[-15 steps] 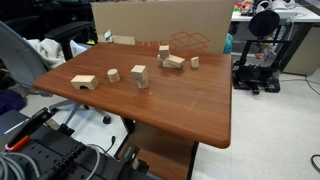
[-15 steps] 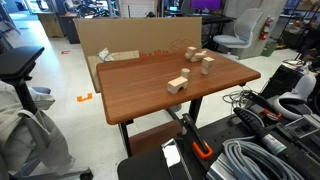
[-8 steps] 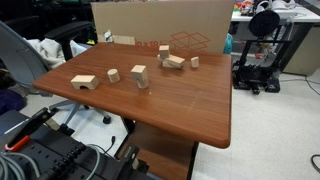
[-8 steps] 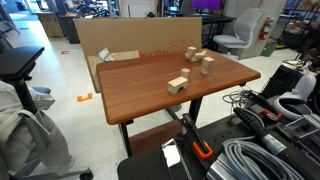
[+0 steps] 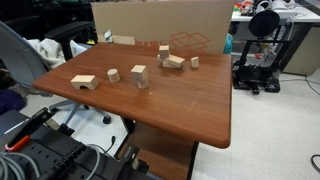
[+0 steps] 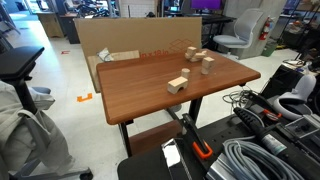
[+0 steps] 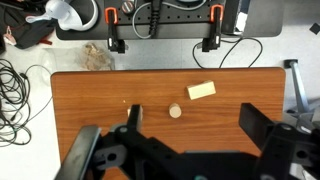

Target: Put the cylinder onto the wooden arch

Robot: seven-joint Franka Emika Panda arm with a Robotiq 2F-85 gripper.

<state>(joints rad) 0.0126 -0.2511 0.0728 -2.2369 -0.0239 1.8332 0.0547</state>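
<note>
Reddish-brown wooden tabletop (image 5: 180, 100) filling both exterior views | tan cardboard box (image 5: 130, 20) standing behind it, red print too small to read | black two-finger gripper (image 7: 192, 113) spread wide over the wood, gripping nothing | low pale wooden arch (image 5: 83, 82) sitting by the table end | small stubby pale wooden cylinder (image 5: 113, 75) down on the tabletop, near the arch, not touching
</note>
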